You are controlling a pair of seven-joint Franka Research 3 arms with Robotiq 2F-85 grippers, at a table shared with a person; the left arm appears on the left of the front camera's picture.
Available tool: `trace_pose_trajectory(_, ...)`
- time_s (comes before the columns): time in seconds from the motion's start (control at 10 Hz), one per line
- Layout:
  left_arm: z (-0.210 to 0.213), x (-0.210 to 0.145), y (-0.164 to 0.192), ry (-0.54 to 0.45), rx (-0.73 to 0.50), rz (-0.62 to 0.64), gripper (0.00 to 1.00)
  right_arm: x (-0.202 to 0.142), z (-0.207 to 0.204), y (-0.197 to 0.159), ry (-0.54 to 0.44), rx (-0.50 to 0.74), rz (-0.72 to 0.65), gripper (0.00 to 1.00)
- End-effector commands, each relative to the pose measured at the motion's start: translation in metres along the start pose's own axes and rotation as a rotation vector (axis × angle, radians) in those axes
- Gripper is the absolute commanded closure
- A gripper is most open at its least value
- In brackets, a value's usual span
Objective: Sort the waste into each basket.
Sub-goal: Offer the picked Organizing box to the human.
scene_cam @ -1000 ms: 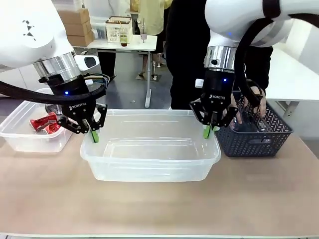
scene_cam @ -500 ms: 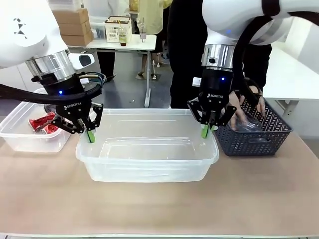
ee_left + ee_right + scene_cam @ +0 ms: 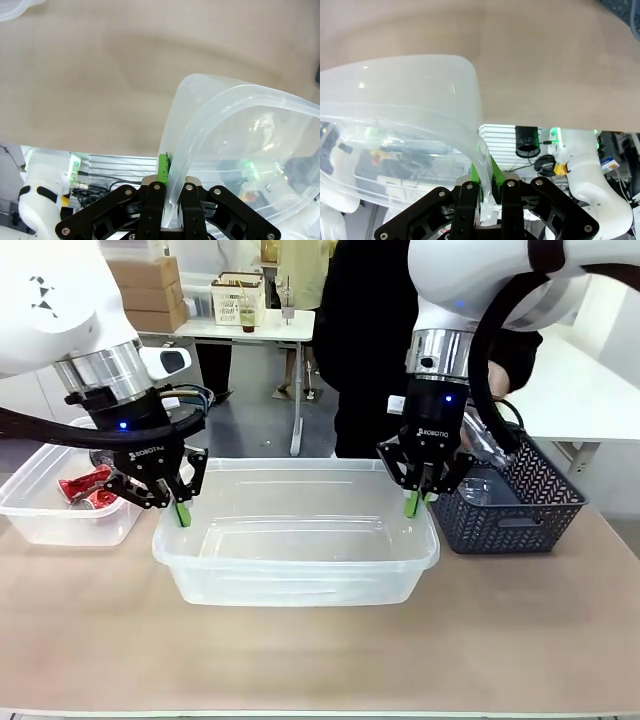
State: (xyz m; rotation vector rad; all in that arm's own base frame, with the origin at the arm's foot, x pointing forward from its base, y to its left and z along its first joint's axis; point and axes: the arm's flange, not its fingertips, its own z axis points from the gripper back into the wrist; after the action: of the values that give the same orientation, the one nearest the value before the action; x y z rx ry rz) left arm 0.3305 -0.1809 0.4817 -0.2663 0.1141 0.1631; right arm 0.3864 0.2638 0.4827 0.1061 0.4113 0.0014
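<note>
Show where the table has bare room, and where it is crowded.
Free: the wide table strip between the large clear tub and the near edge, running in front of the small tub and the dark basket. The large clear tub's floor is bare too. Crowded: the far row, where the left end effector and right end effector grip that tub's side rims.

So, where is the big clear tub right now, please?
Front view: the big clear tub is central, between the smaller tub of red cans and the dark basket, end rims in the fingers of the left gripper and right gripper.
</note>
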Motion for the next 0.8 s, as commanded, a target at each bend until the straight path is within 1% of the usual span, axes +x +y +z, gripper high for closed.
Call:
trace_pose_trajectory(0.0, 0.0018, 0.0009, 0.0054, -0.012, -0.002, 0.039, 1.0, -0.0026, 0.0018, -0.0024, -0.008, 0.002, -0.003, 1.0)
trace_pose_trajectory(0.7, 0.0018, 0.0009, 0.0054, -0.012, -0.002, 0.039, 1.0, -0.0026, 0.0018, -0.0024, -0.008, 0.002, -0.003, 1.0)
